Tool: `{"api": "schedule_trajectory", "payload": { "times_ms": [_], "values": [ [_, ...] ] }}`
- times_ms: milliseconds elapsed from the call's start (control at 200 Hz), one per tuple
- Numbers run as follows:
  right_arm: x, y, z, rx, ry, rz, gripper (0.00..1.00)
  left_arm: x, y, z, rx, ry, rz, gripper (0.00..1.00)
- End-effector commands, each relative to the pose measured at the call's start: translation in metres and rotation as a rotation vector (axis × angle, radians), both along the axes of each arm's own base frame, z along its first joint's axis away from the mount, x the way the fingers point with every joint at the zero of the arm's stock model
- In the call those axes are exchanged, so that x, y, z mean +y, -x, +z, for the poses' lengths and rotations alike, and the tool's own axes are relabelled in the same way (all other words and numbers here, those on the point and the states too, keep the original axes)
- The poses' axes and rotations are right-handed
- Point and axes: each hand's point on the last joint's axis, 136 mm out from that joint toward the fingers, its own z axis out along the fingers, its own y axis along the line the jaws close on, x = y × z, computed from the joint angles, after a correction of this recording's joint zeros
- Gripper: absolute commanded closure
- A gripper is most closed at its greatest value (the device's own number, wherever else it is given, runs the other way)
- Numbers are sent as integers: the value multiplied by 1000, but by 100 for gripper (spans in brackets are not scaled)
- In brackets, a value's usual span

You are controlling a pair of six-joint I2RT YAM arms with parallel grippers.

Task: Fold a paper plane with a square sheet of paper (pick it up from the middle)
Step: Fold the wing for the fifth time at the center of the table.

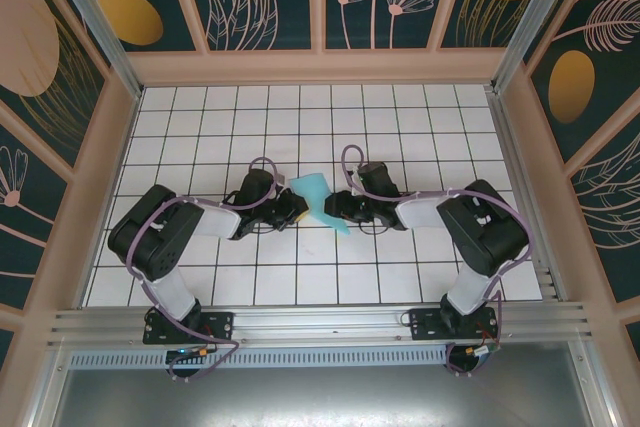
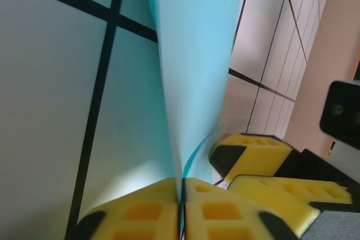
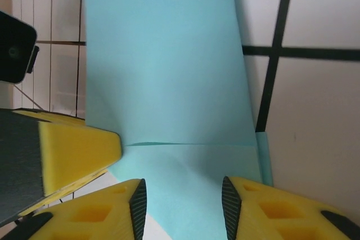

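The turquoise paper plane (image 1: 315,197) is a folded sheet at the table's middle, between both arms. My left gripper (image 1: 297,209) is shut on its near edge, and the left wrist view shows the paper (image 2: 197,54) rising upright out of the closed yellow pads (image 2: 183,186). My right gripper (image 1: 335,205) is open. In its wrist view the jaws (image 3: 183,200) stand apart over the flat folded paper (image 3: 169,82), which has a crease across it. The left gripper's yellow fingers (image 3: 73,150) sit at the paper's left edge.
The white tiled table (image 1: 200,127) has wooden walls (image 1: 320,65) at the back and sides. An aluminium rail (image 1: 320,322) runs along the near edge by the arm bases. Open tiles lie behind the paper.
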Motion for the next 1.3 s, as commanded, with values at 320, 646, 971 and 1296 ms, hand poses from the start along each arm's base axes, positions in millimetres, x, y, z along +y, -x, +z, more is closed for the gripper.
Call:
{"api": "schedule_trajectory", "payload": {
  "times_ms": [320, 646, 971, 1296],
  "values": [
    [-1, 1, 41, -584, 322, 105, 46, -10, -9, 22, -16, 60, 16, 98],
    [14, 13, 37, -844, 467, 231, 45, -13, -12, 44, -25, 99, 30, 98],
    [22, -2, 17, -927, 598, 217, 47, -14, -13, 46, -18, 101, 31, 99],
    [20, -12, 17, -988, 639, 183, 59, -12, -12, 42, -4, 92, 35, 99]
  ]
}}
